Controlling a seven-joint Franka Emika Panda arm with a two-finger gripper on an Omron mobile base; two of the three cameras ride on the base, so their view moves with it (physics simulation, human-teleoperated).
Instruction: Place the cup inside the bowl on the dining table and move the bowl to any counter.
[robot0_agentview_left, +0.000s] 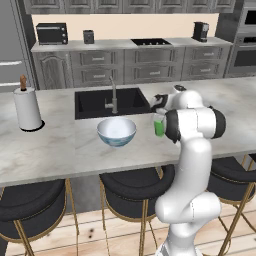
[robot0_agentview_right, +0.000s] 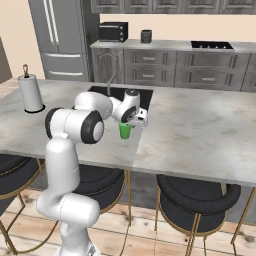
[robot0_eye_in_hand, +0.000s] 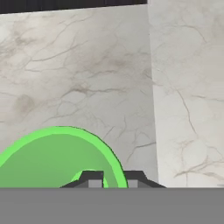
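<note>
The small green cup (robot0_agentview_left: 159, 126) (robot0_agentview_right: 125, 131) stands upright on or just above the dining table (robot0_agentview_left: 50, 145) (robot0_agentview_right: 200, 135), right of the bowl (robot0_agentview_left: 116, 131). My gripper (robot0_agentview_left: 159, 116) (robot0_agentview_right: 128, 122) (robot0_eye_in_hand: 111, 179) comes down from above and is shut on the cup's rim. In the hand view the cup (robot0_eye_in_hand: 48, 159) fills the lower left, with one dark fingertip on each side of its rim. The bowl, white inside and blue outside, sits apart from the cup near the table's front edge, in front of the sink. The grey-cabinet counter (robot0_agentview_left: 115, 45) (robot0_agentview_right: 175, 46) runs along the back wall.
A black inset sink (robot0_agentview_left: 95, 102) with a faucet (robot0_agentview_left: 114, 97) lies behind the bowl. At the table's left end stands a paper towel roll (robot0_agentview_left: 27, 107) (robot0_agentview_right: 31, 92). Black stools (robot0_agentview_left: 135, 185) (robot0_agentview_right: 197, 200) line the near side. On the counter are a toaster oven (robot0_agentview_left: 51, 33) and a coffee machine (robot0_agentview_left: 200, 31).
</note>
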